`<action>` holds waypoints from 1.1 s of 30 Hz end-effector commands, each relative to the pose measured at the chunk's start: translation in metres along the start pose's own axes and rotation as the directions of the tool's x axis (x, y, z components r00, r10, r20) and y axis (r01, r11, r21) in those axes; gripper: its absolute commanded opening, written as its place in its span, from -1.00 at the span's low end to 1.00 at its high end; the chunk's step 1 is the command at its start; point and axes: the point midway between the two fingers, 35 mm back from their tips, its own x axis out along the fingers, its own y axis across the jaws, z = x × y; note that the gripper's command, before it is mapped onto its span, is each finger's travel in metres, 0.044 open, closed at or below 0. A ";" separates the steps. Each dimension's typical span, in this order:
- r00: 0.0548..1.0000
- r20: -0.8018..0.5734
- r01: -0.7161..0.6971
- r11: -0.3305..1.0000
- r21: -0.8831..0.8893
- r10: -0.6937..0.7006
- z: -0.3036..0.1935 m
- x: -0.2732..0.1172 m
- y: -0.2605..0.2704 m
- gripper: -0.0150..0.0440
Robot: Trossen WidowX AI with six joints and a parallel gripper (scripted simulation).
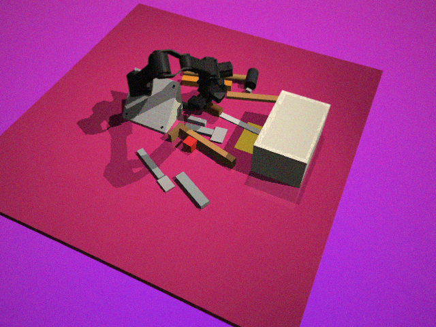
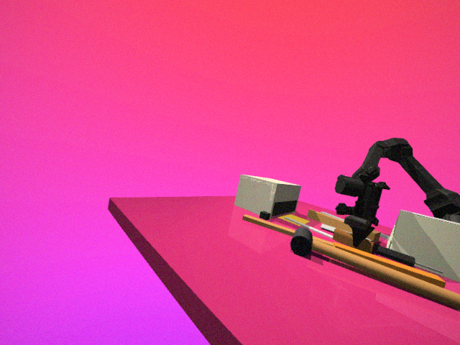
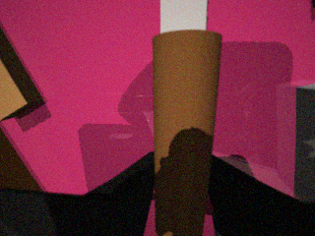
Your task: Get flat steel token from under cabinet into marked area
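The cabinet [image 1: 296, 122] [image 2: 256, 192] is a white box with a dark opening low on its front. The yellow marked area [image 1: 245, 141] [image 2: 297, 219] lies before it, partly hidden in the top view. My gripper [image 1: 208, 104] [image 2: 358, 241] [image 3: 179, 158] is shut on the brown round handle [image 1: 214, 109] [image 3: 187, 88] of a flat-bladed tool, low over the table. Its pale steel blade [image 1: 237, 122] [image 2: 310, 228] [image 3: 184, 15] points toward the cabinet and reaches over the marked area; its far end is hidden in the top view. I cannot make out the token.
An L-shaped wooden piece [image 1: 211, 146] and a red cube [image 1: 189, 143] lie beside the tool. Several grey pieces, including a bar [image 1: 191, 190], lie nearby. A wooden stick [image 1: 251, 97] [image 2: 267, 224], an orange bar [image 1: 190, 80] and a black-headed mallet [image 1: 251, 78] [image 2: 301, 241] lie on the other side.
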 end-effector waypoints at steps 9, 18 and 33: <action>1.000 0.000 0.000 1.000 0.000 0.000 0.010 0.000 0.000 -0.49; 1.000 0.000 0.002 1.000 -0.002 -0.002 0.024 0.000 0.000 -0.49; 1.000 0.000 0.004 1.000 -0.002 -0.004 0.045 -0.001 -0.001 -0.49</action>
